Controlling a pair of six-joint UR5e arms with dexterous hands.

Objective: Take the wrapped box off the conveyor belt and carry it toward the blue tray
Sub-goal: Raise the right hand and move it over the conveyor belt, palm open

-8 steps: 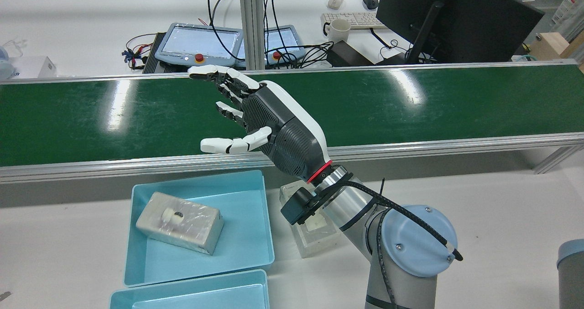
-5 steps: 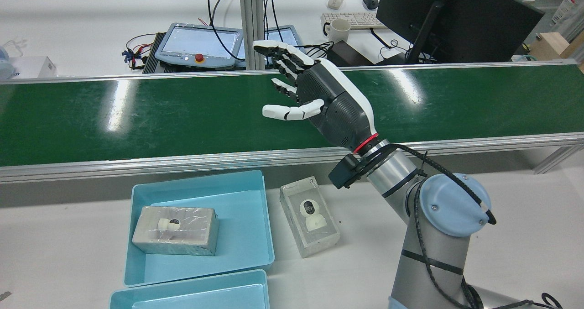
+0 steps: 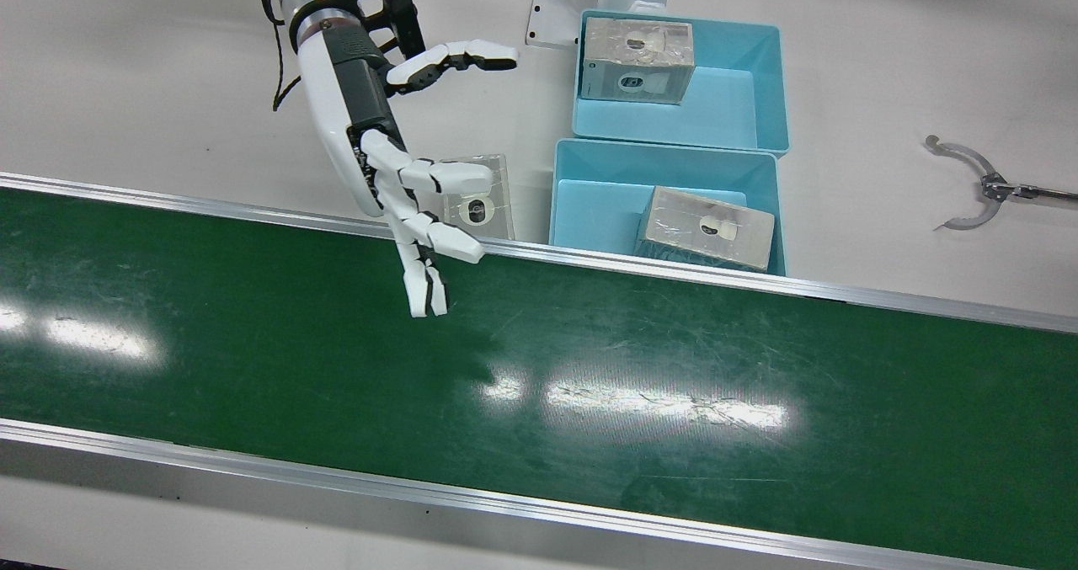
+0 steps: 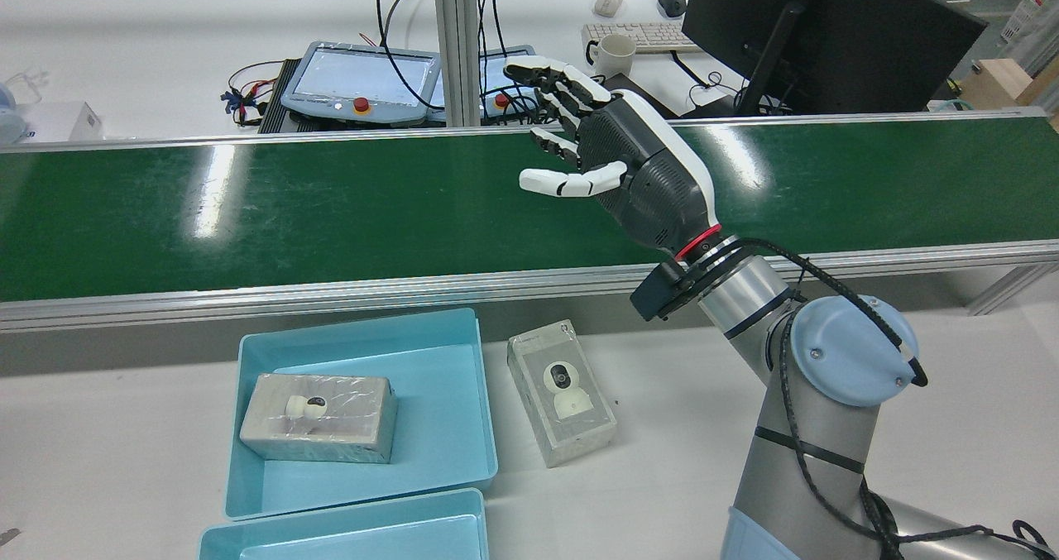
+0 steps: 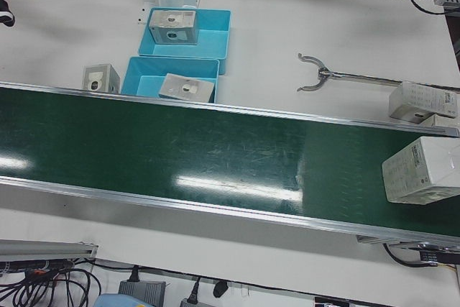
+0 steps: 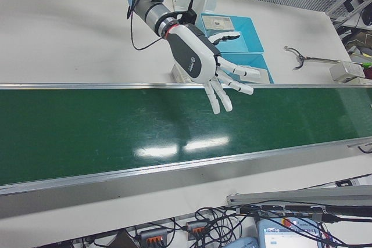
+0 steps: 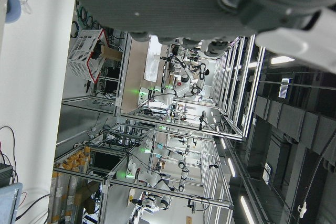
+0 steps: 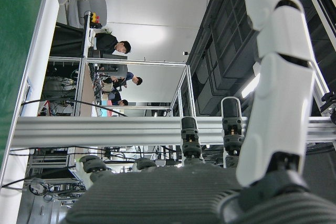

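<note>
A white box (image 5: 420,170) lay on the green conveyor belt (image 5: 215,149) at the right edge of the left-front view, which is the end of the belt on the robot's left. It sat flat, close to the belt's far rail, and nothing touched it. A second, similar box (image 5: 422,101) rested on the white table just beyond the far rail.

The right hand (image 4: 629,163) hung above the belt, well apart from the box. Its fingers (image 3: 421,242) were spread wide and held nothing, with the palm turned toward the robot's left. Of the left hand (image 7: 210,3), only the dark underside showed in its own camera, so I cannot tell how its fingers stood.

On the robot's side of the belt stood a blue tray (image 4: 484,394) with one wrapped box (image 4: 318,418) already inside. A second blue tray (image 4: 347,535) stood just behind it, and a loose wrapped box (image 4: 563,399) lay on the table to its right.

By my judgement the wrapped box was already in the blue tray, and the empty hand was withdrawing. The next move called for drawing the empty hand further away, to the robot's right. It would then have to lower, close the fingers across the opposite sides of the slippery film, lift clear of the rail, and swing toward the tray's bare floor.
</note>
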